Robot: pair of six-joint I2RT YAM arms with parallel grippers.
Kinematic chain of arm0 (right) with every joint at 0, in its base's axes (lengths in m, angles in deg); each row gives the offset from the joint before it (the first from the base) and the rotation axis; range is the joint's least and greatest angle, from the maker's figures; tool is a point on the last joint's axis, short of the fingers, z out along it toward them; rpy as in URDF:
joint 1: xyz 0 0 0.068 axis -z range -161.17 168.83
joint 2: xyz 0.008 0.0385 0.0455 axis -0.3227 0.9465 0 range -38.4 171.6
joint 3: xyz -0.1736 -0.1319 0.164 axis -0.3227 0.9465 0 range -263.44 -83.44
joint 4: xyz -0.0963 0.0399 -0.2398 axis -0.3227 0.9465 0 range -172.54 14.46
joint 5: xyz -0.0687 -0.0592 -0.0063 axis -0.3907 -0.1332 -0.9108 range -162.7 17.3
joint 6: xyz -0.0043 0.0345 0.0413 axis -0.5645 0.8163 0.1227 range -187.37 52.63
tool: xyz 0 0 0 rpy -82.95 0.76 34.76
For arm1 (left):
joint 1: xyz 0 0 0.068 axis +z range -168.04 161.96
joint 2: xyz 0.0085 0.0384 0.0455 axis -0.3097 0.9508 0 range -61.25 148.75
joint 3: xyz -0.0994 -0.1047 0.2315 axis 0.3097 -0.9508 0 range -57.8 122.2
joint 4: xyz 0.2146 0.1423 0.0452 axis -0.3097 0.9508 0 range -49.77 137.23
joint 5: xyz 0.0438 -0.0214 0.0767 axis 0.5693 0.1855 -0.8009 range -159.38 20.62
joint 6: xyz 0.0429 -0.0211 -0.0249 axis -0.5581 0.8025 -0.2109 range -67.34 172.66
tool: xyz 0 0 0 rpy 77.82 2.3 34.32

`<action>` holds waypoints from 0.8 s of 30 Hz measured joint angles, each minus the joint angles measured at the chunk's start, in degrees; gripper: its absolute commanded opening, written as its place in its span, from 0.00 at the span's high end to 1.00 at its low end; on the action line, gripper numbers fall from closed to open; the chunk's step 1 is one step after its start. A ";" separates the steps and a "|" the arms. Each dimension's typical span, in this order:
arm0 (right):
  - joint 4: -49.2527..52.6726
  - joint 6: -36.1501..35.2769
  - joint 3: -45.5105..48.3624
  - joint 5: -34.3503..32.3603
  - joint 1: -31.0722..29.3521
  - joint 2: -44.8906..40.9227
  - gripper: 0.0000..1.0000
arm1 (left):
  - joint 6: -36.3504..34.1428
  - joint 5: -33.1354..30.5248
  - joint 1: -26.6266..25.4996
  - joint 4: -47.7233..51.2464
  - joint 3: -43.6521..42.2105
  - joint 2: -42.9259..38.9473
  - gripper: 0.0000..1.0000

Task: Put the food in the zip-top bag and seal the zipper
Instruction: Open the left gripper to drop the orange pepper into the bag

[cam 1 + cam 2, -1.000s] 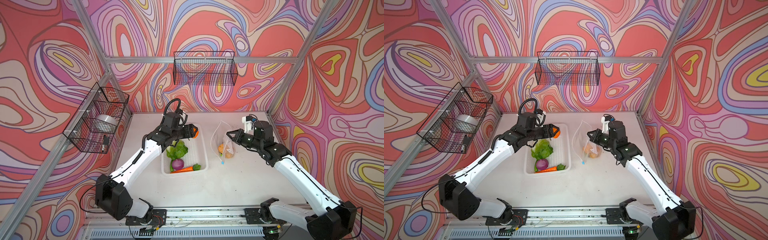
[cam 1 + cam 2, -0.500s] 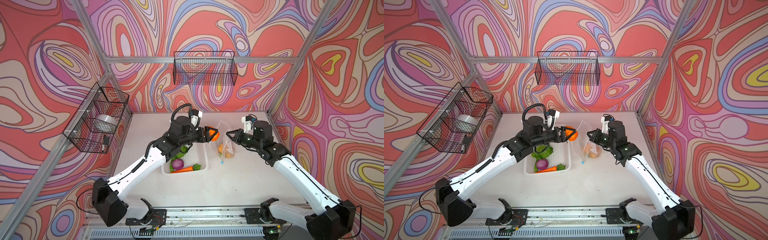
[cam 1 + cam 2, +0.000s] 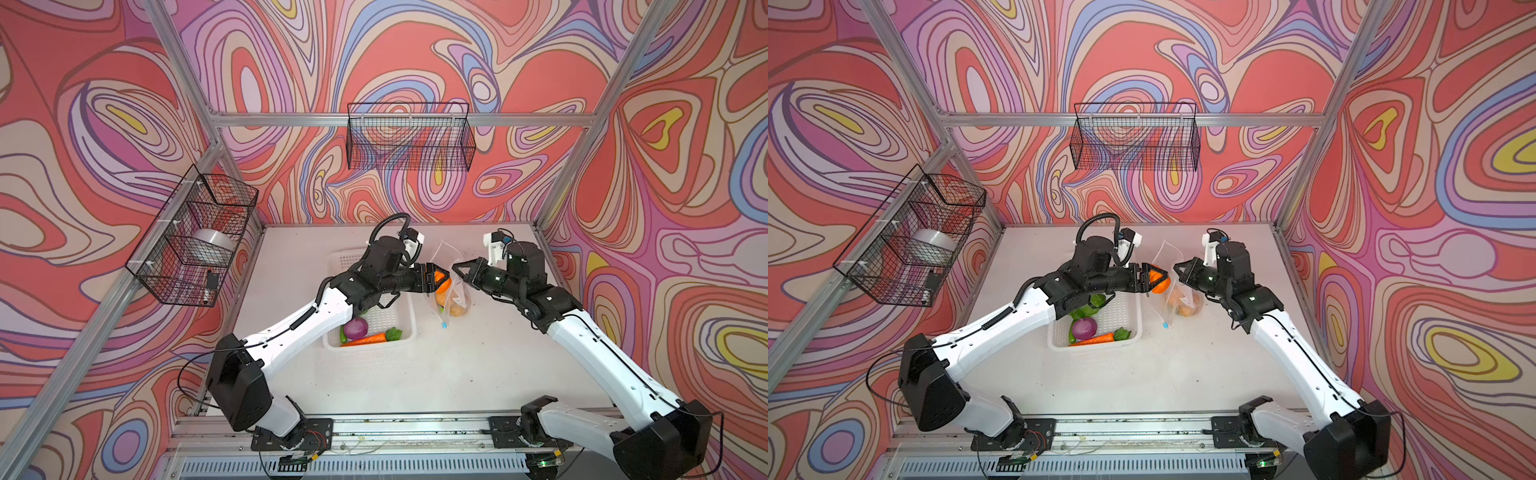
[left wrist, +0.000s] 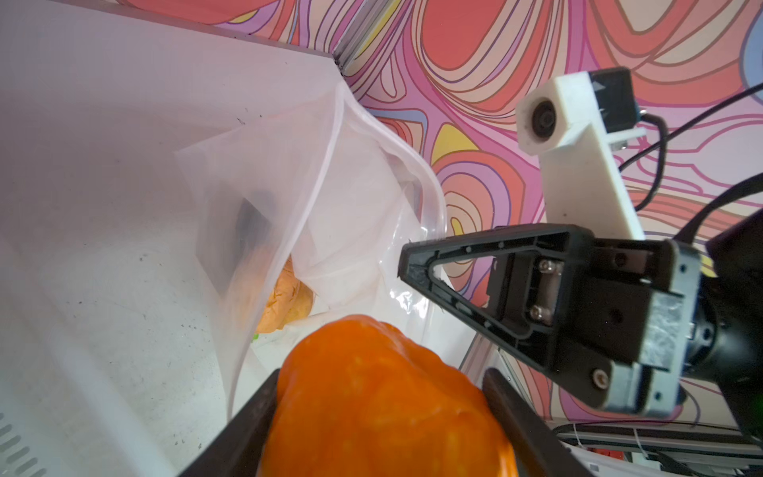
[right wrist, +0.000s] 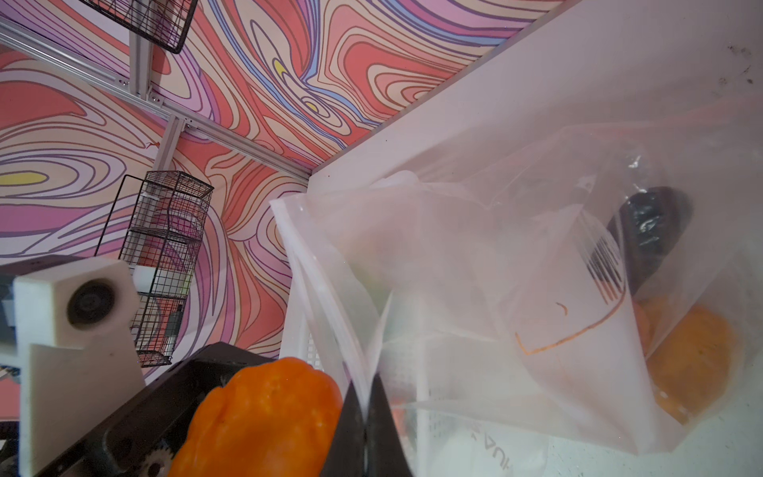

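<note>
Nearest to me on the white surface (image 3: pixel 415 382) sits the white basket (image 3: pixel 392 318). At its near end I see the carrot (image 3: pixel 365 340) lying flat. The purple onion (image 3: pixel 355 328) is just behind it, and the green lettuce (image 3: pixel 1086 311) is further in, partly hidden under my left arm. Just to the right of the basket a small blue slider tab (image 3: pixel 444 325) hangs in the air, at the near end of the zipper. From there the zip-top bag (image 3: pixel 457 301) hangs down, clear and crinkly. Its bottom rests on the surface. Inside it I can see a dark cucumber (image 5: pixel 656 231) and a round orange thing (image 5: pixel 693 359) low down, with a tan lump beside them in both top views. My right hand (image 3: pixel 458 267) has its fingers pressed together, pinching the edge of the bag's mouth and holding it up. My left hand (image 3: pixel 438 279) is up in the air just beside it. It is pinching an orange toy vegetable (image 4: pixel 384 404) between its two fingers, right at the open mouth of the bag. I cannot tell if the vegetable touches the plastic. Far behind, one wire basket (image 3: pixel 409 141) hangs on the back wall and another wire basket (image 3: pixel 195 237) hangs on the left wall.
</note>
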 measured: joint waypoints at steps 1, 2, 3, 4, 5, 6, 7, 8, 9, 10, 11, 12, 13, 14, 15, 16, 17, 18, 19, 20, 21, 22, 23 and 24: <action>0.02 0.00 0.00 0.00 0.00 -0.02 1.00 | -0.50 -0.92 -0.13 0.72 0.48 0.33 0.39; 0.02 0.00 0.00 0.00 0.00 -0.04 1.00 | -1.01 -1.90 -0.20 1.29 0.96 0.72 0.39; 0.02 0.00 0.00 0.02 0.00 -0.09 1.00 | -1.70 -2.99 -0.22 2.01 1.55 1.29 0.39; 0.02 0.00 0.00 0.00 0.00 -0.15 1.00 | -2.27 -4.11 -0.22 2.91 2.23 1.90 0.39; 0.04 0.00 0.00 0.00 0.00 -0.31 1.00 | -3.06 -5.51 -0.33 4.04 3.04 2.67 0.39; 0.07 0.00 0.00 0.02 0.00 -0.46 1.00 | -3.78 -6.71 -0.48 5.07 3.74 3.30 0.39; 0.04 0.00 0.00 0.02 0.00 -0.72 1.00 | -4.57 -8.24 -0.61 6.54 4.74 4.17 0.39; 0.04 0.00 0.00 0.09 0.00 -1.01 1.00 | -5.40 -9.60 -0.74 7.91 5.77 5.01 0.38; 0.02 0.00 0.00 0.15 0.00 -1.18 1.00 | -6.08 -10.84 -0.94 9.03 6.75 5.84 0.38; 0.02 0.00 0.00 0.24 0.00 -1.40 1.00 | -6.78 -12.15 -1.22 10.25 7.80 6.69 0.38; 0.02 0.00 0.00 0.37 0.00 -1.53 1.00 | -7.39 -13.25 -1.46 11.45 8.83 7.54 0.38; 0.00 0.00 0.00 0.46 0.00 -1.60 1.00 | -7.93 -14.40 -1.75 12.48 9.68 8.28 0.37; -0.07 0.00 0.00 0.61 0.00 -1.62 1.00 | -8.63 -15.89 -2.14 13.75 10.64 9.14 0.36; -0.11 0.00 0.00 0.70 0.00 -1.62 1.00 | -9.20 -17.16 -2.54 14.88 11.50 9.84 0.34; -0.13 0.00 0.00 0.85 0.00 -1.62 1.00 | -9.60 -18.43 -2.93 15.85 12.20 10.47 0.33; -0.20 0.00 0.00 1.03 0.00 -1.62 1.00 | -10.19 -19.85 -3.41 16.98 13.07 11.26 0.31; -0.22 0.00 0.00 1.16 0.00 -1.62 1.00 | -10.67 -20.90 -3.78 17.86 13.73 11.93 0.31; -0.22 0.00 0.00 1.36 0.00 -1.62 1.00 | -10.97 -21.73 -4.07 18.51 14.27 12.44 0.29; -0.24 0.00 0.02 1.49 0.00 -1.62 1.00 | -11.28 -22.53 -4.37 19.30 14.84 13.03 0.28; -0.24 0.00 0.04 1.60 0.00 -1.62 1.00 | -11.58 -23.04 -4.66 20.04 15.41 13.55 0.25; -0.26 0.00 0.04 1.70 0.00 -1.62 1.00 | -11.80 -23.41 -4.76 20.76 16.02 14.03 0.23; -0.31 0.00 0.09 1.75 0.00 -1.62 1.00 | -11.89 -23.69 -4.92 21.40 16.65 14.51 0.21; -0.42 0.00 0.15 1.81 0.00 -1.62 1.00 | -11.98 -23.87 -4.96 21.88 17.22 14.91 0.19; -0.52 0.00 0.24 1.88 0.00 -1.62 1.00 | -12.02 -23.98 -4.98 22.18 17.59 15.15 0.16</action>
